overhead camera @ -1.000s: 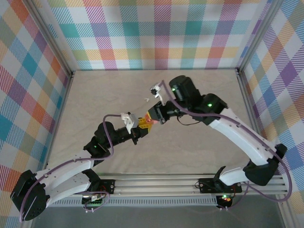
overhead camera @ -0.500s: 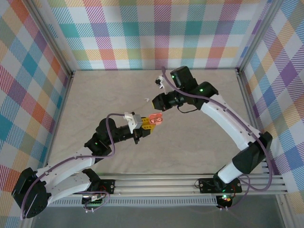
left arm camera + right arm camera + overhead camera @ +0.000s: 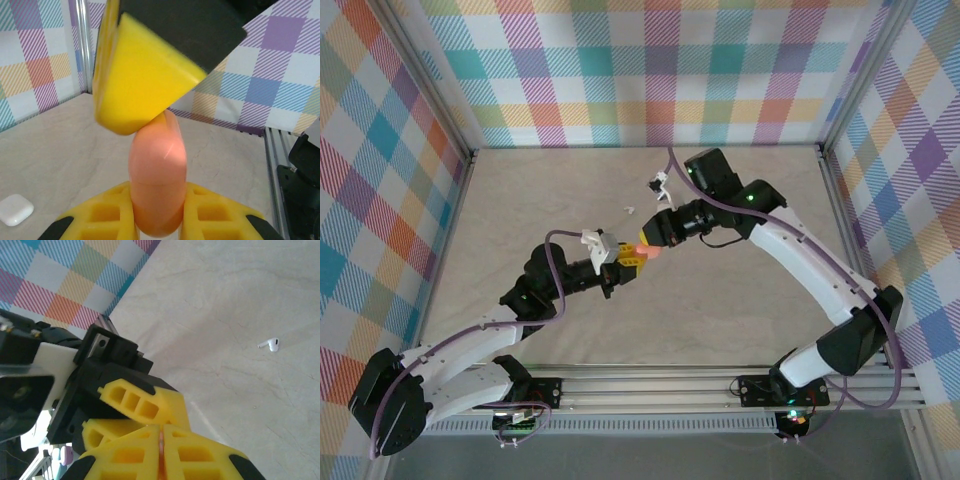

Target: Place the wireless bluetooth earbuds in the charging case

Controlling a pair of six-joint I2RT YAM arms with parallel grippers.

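Observation:
A closed coral-pink charging case (image 3: 157, 165) stands upright between the yellow fingers of my left gripper (image 3: 157, 210), which is shut on it above the middle of the table (image 3: 626, 256). My right gripper (image 3: 653, 236) meets it from the far right, and one of its yellow fingers (image 3: 145, 75) rests on top of the case. In the right wrist view its jaws (image 3: 161, 432) are pressed together, with only a thin coral sliver in the gap. One white earbud (image 3: 270, 344) lies loose on the table (image 3: 629, 209). The coral-pink earbuds are hidden.
A white charging case (image 3: 15, 210) lies on the tabletop beyond the grippers, by a small white-and-dark cluster (image 3: 660, 184). Plaid walls and metal rails (image 3: 835, 190) enclose the beige table. The right arm's purple cable (image 3: 672, 165) loops above the work spot.
The pink case stood open half a second ago and is now closed. My right gripper has come back down-left onto the case. The left gripper has held steady.

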